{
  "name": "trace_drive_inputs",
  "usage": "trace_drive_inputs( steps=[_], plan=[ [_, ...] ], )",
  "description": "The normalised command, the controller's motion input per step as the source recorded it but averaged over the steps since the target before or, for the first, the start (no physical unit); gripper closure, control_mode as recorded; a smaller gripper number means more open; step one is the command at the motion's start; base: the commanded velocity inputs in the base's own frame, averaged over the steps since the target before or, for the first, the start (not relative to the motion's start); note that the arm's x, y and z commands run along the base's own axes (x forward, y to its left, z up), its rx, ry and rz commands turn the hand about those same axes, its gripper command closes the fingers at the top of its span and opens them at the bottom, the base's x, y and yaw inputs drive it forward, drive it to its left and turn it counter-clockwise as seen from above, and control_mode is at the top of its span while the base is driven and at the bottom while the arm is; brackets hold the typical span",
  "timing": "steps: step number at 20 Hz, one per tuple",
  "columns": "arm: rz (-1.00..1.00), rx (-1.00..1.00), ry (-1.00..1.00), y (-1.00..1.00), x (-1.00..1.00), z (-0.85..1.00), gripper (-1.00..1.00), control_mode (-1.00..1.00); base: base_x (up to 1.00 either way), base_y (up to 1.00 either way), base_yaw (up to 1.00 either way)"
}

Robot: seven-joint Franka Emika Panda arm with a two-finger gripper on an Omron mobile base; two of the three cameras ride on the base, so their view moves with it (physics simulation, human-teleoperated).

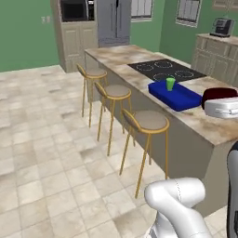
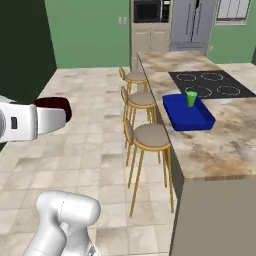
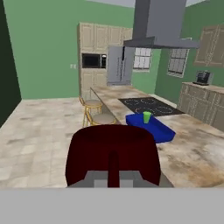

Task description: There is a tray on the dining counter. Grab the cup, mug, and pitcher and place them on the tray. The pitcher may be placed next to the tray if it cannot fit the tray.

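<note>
Gripping the mug (image 3: 111, 153), gripper (image 3: 113, 177) above floor short of marbled dining counter (image 3: 192, 153) and tray (image 3: 159, 131), green-walled kitchen.

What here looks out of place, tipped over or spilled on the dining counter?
Nothing stands out. The green cup stands upright inside the blue tray, which lies flat on the dining counter beside the cooktop. No spill shows. The dark red mug is held in the shut gripper, off the counter.
</note>
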Motion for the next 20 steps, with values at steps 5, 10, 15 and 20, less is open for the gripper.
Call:
trace_drive_inputs(
  steps=[5,10,15,20],
  plan=[
    [0.0,0.0,0.0,0.0,0.0,0.0,1.0,1.0,0.46,0.59,-0.59],
    [0.0,0.0,0.0,0.0,0.0,0.0,1.0,1.0,0.69,0.4,-0.54],
    [0.0,0.0,0.0,0.0,0.0,0.0,1.0,1.0,0.8,0.09,-0.44],
    [0.0,0.0,0.0,0.0,0.0,0.0,1.0,1.0,0.67,0.0,-0.31]
  ],
)
